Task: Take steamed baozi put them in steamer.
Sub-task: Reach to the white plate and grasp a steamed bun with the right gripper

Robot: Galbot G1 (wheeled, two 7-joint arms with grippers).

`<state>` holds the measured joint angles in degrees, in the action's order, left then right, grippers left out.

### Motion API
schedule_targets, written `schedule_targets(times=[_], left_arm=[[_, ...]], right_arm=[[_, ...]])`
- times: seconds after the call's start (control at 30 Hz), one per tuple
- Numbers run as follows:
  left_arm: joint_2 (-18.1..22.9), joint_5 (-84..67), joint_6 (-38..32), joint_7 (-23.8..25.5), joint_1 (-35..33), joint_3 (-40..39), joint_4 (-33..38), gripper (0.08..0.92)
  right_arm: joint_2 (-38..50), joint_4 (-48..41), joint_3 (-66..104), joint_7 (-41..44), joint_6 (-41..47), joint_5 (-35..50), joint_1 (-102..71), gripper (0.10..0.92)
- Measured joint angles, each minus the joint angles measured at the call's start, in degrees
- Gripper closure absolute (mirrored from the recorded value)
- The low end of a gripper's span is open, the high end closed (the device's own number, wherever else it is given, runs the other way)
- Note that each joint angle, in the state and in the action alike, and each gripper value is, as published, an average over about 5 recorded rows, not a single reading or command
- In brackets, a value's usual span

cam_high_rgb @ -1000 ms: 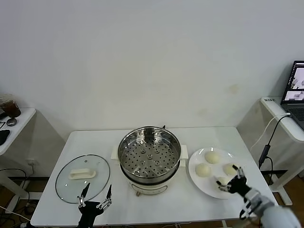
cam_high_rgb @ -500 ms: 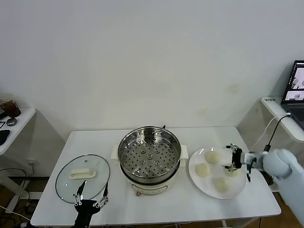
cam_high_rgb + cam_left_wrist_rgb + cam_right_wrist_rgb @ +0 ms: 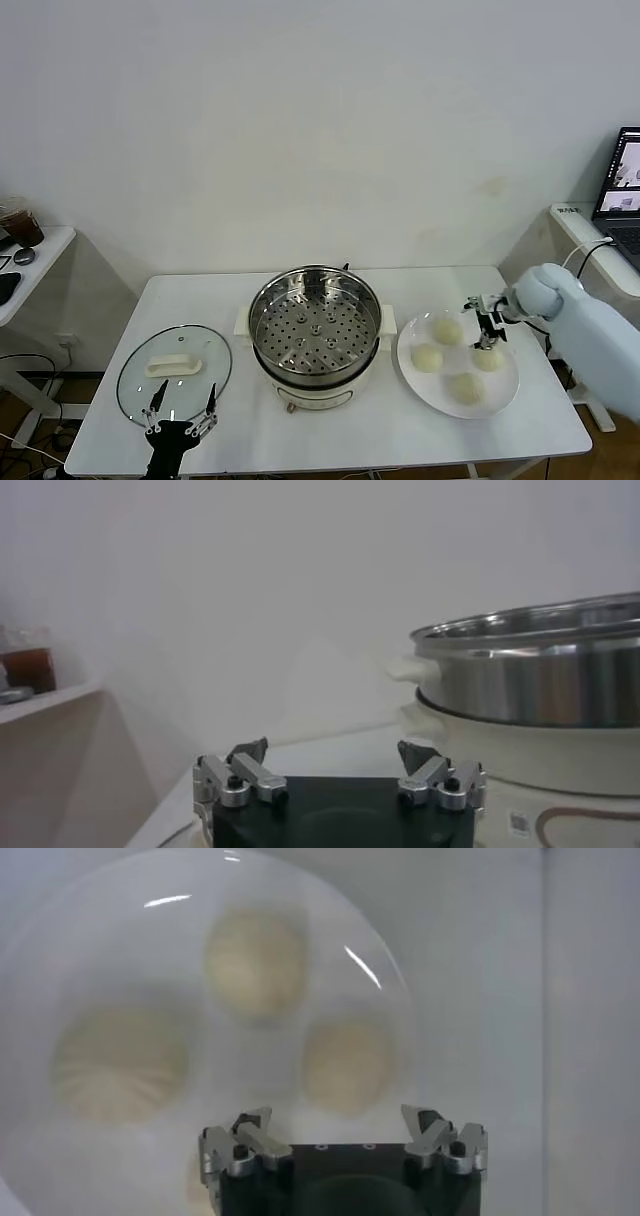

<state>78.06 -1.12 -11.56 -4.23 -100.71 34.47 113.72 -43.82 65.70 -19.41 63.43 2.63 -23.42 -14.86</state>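
Several pale steamed baozi lie on a white plate (image 3: pixel 441 396) at the right; the nearest to the gripper is one (image 3: pixel 488 358) at the plate's right side. My right gripper (image 3: pixel 487 320) hovers open above the plate's far right part, holding nothing. Its wrist view looks down on three baozi, one (image 3: pixel 348 1063) just ahead of the open gripper (image 3: pixel 340 1123). The steamer (image 3: pixel 315 330), a shiny steel pot with an empty perforated tray, stands mid-table. My left gripper (image 3: pixel 182 425) waits open at the front left edge; its wrist view shows the open gripper (image 3: pixel 335 752) and the steamer (image 3: pixel 540 675) beyond.
A round glass lid (image 3: pixel 174 372) with a white handle lies flat left of the steamer, just behind my left gripper. A side table with a laptop (image 3: pixel 622 190) stands at the far right, with a cable hanging near the table's right edge.
My right gripper has swung from the plate's front edge down and back to above its far right part. The left gripper has slid a little left at the front edge.
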Motion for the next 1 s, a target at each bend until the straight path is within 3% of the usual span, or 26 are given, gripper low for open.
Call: schedule_targets(times=[0.63, 1.0], left_arm=[[0.21, 1.45, -0.98, -0.06, 0.23, 2.81, -0.39, 0.177], [0.26, 1.52, -1.19, -0.17, -0.06, 3.88, -0.29, 0.177]], right_arm=[[-8.99, -12.11, -8.18, -0.37, -1.62, -3.15, 6.61, 0.216], [-10.66, -13.85, -10.39, 0.27, -0.84, -2.88, 8.13, 0.44]])
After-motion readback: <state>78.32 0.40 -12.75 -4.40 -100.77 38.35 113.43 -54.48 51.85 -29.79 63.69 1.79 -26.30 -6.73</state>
